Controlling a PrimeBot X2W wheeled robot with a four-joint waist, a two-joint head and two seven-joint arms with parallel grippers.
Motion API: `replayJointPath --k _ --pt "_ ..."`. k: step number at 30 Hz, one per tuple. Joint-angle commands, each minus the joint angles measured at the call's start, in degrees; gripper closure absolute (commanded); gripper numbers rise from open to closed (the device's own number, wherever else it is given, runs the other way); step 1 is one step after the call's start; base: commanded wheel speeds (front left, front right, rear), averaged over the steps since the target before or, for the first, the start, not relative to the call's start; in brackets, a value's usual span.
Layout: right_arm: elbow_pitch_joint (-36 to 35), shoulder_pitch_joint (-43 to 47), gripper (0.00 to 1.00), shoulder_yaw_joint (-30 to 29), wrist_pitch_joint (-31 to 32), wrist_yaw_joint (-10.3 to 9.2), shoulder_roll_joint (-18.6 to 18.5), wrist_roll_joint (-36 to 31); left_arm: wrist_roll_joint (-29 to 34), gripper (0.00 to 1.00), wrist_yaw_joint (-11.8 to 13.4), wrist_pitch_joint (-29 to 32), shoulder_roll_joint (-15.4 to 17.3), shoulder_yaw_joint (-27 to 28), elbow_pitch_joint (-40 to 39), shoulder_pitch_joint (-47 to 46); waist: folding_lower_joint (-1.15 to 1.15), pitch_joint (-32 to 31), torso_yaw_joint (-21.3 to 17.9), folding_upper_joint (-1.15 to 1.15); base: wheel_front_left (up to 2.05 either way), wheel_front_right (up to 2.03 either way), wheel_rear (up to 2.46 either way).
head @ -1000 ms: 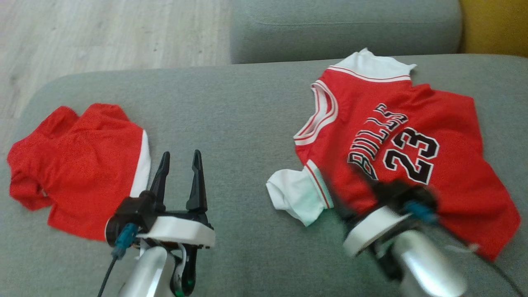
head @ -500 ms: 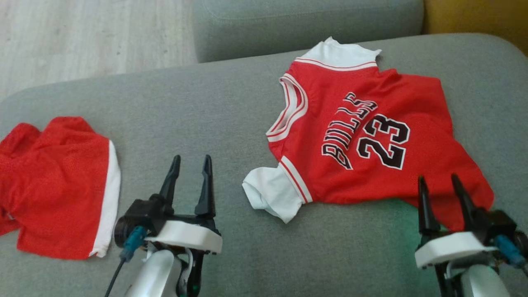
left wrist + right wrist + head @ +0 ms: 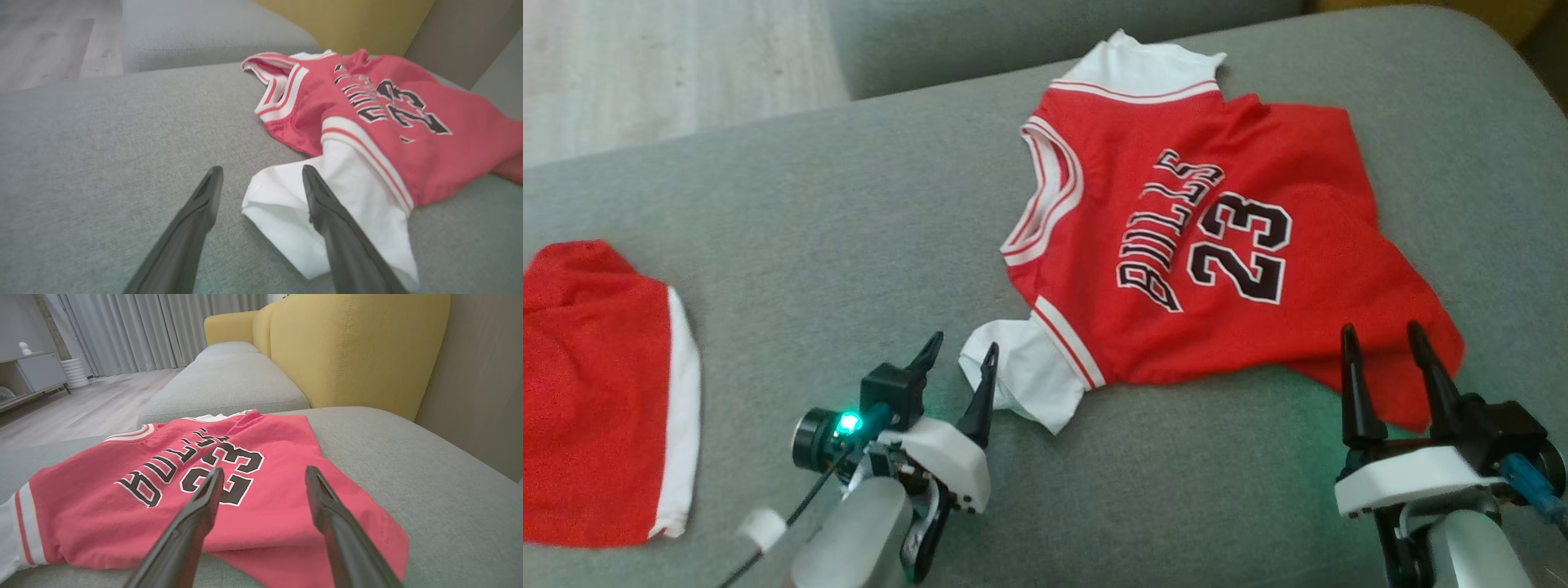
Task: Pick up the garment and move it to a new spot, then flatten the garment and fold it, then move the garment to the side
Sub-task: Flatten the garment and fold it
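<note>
Grey sofa cushion (image 3: 849, 245) carries it all: the red jersey (image 3: 1307, 180) numbered 23 lies spread face up on its right half, one white sleeve (image 3: 1021, 384) crumpled at the near left corner, and a second red garment (image 3: 596, 392) with a white stripe lies well apart at the left. My left tool (image 3: 965, 343) stands wide and empty, one finger over that sleeve's edge, though I cannot tell whether it touches. My right tool (image 3: 1382, 327) is likewise wide and empty, pointing over the jersey's near right corner.

Soft even daylight, faint shadows; head view slightly blurred, wrist views wide-angle.
</note>
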Motion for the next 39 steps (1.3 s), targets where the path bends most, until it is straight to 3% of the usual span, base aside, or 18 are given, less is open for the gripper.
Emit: replayJointPath --k 1,9,10,11,12,16,23,31,38,39 --pt "-2.03 -1.94 0.0 1.56 -0.62 -0.04 -0.29 0.54 0.86 0.0 0.6 0.37 0.47 1.15 -0.37 -3.41 0.0 0.83 -0.89 0.0 0.0 0.0 0.0" --pt "-2.24 -2.38 0.0 1.66 -0.62 -0.04 -0.28 1.42 2.3 0.0 1.39 5.15 1.38 -0.45 7.42 -7.0 0.0 2.13 -2.93 0.0 0.0 0.0 0.0" --pt "-2.23 -2.38 0.0 1.63 -0.62 -0.04 -0.28 1.47 2.4 0.22 0.99 6.09 1.45 -0.9 8.17 -7.17 0.0 2.15 -3.04 0.0 0.0 0.0 0.0" --pt "-2.21 -2.39 0.0 1.55 -0.62 -0.04 -0.28 1.52 2.3 0.66 0.44 6.67 1.46 -1.19 8.64 -7.33 0.0 2.13 -3.1 0.0 0.0 0.0 0.0" --pt "-2.19 -2.4 0.0 1.46 -0.62 -0.04 -0.28 1.56 2.07 1.0 -0.03 6.89 1.44 -1.28 8.92 -7.48 0.0 2.11 -3.11 0.0 0.0 0.0 0.0" --pt "-2.11 -2.4 0.0 0.88 -0.62 -0.04 -0.28 1.48 1.51 1.0 -0.01 4.9 1.48 -0.81 8.89 -8.12 0.0 1.61 -2.19 0.0 0.0 0.0 0.0" --pt "-1.79 -2.4 0.0 0.89 -0.62 -0.04 -0.28 0.54 -2.13 1.0 3.61 -6.2 1.18 5.31 5.63 -9.33 0.0 -0.11 1.11 0.0 0.0 0.0 0.0" --pt "-1.0 -1.71 0.0 0.97 -0.62 -0.04 -0.28 0.21 -1.49 1.0 6.09 -7.85 1.36 11.62 -3.37 -6.87 0.0 -1.35 5.14 0.0 0.0 0.0 0.0" --pt "0.22 -1.23 0.0 1.36 -0.62 -0.04 -0.28 0.15 0.97 1.0 5.61 -7.87 1.31 14.1 -6.34 -0.49 0.0 -1.58 8.54 0.0 0.0 0.0 0.0" --pt "0.38 -1.22 0.0 1.38 -0.62 -0.04 -0.28 0.15 1.05 0.89 5.33 -7.87 1.25 14.14 -6.03 0.26 0.0 -1.62 8.86 0.0 0.0 0.0 0.0"
